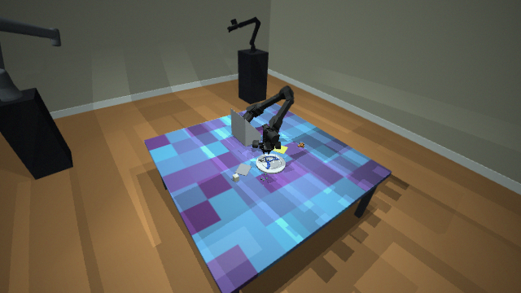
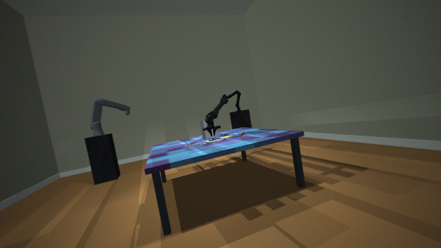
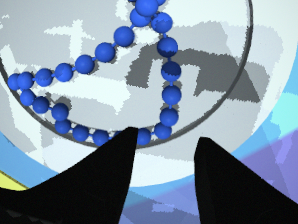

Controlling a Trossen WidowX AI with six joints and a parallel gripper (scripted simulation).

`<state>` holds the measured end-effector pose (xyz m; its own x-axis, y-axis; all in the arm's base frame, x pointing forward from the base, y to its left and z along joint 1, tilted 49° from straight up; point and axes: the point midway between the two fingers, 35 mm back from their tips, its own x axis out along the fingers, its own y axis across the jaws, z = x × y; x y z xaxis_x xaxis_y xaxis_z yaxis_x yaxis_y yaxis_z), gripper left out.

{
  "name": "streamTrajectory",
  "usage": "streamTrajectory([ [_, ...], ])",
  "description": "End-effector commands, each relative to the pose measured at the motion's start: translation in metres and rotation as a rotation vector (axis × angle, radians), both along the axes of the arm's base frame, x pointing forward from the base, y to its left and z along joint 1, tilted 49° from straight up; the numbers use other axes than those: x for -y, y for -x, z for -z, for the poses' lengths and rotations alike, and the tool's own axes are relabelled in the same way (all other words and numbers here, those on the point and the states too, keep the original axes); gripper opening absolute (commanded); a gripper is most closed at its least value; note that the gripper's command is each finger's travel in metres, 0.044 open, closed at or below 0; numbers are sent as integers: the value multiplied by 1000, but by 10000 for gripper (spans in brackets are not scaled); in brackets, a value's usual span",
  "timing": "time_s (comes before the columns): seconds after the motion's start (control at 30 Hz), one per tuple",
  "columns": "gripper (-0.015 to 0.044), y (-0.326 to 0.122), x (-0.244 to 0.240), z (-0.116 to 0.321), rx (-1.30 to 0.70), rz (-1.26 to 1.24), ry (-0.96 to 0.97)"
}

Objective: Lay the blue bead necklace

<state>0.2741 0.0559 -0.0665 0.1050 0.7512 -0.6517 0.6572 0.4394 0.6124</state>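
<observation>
The round white bead board (image 1: 282, 167) (image 3: 272, 50) lies on the table, with a thin dark groove ring (image 3: 252, 25). The blue bead necklace (image 1: 269, 164) (image 3: 171, 95) lies on it. In the wrist view, several beads follow the groove's lower arc and some touch its left side. One strand cuts diagonally across the inside, another runs up inside the right arc, and they meet in a bunch at the top edge. My gripper (image 1: 266, 153) (image 2: 211, 135) (image 3: 166, 141) is partly open and empty, just above the board near the lower beads. The left finger hides part of the lower row.
An upright grey panel (image 1: 243, 130) (image 2: 202, 127) stands close behind. A yellow sheet (image 1: 282, 150) (image 3: 11, 183) and an orange item (image 1: 300, 145) lie beyond the board. A pale square (image 1: 243, 169), a cream block (image 1: 235, 177) and small dark bits (image 1: 264, 178) lie nearer the camera.
</observation>
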Motion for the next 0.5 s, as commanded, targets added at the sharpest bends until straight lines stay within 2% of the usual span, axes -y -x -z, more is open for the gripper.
streamTrajectory([
  [0.0, 120, 0, 0, 0, 0, 0, 0],
  [0.47, 120, 0, -14, 12, -9, 0, -1],
])
